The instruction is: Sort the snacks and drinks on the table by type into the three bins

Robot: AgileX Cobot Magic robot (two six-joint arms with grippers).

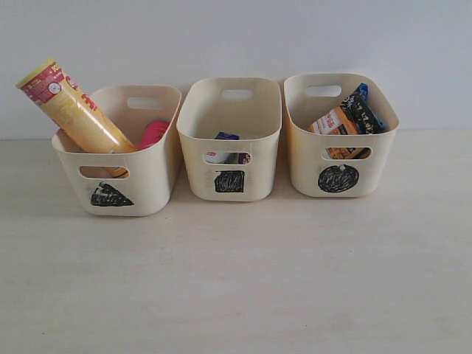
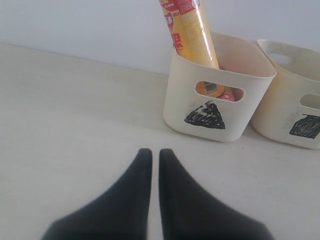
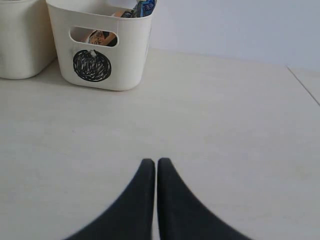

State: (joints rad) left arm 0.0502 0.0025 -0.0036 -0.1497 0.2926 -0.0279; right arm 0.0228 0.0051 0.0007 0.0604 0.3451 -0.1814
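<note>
Exterior view: no arm shows here. Three smooth cream plastic tubs with rounded corners stand in a row across the upper half of the frame on the pale table (image 1: 236, 280). At left, the triangle bin (image 1: 151, 177) holds the glossy yellow tube (image 1: 74, 110), which leans out toward the upper left, and the pink tube (image 1: 153, 134). In the centre, the square bin (image 1: 195, 173) holds a white-and-blue carton (image 1: 225, 137). At right, the circle bin (image 1: 306, 162) holds the crinkly orange bag (image 1: 335, 122) and the blue-and-black bag (image 1: 363, 110).

Left wrist view: the left gripper (image 2: 151, 157) has its dark fingers pinched to a slit, gripping nothing, with the triangle bin ahead.

Right wrist view: the right gripper (image 3: 150, 165) is likewise closed and empty, with the circle bin beyond.
</note>
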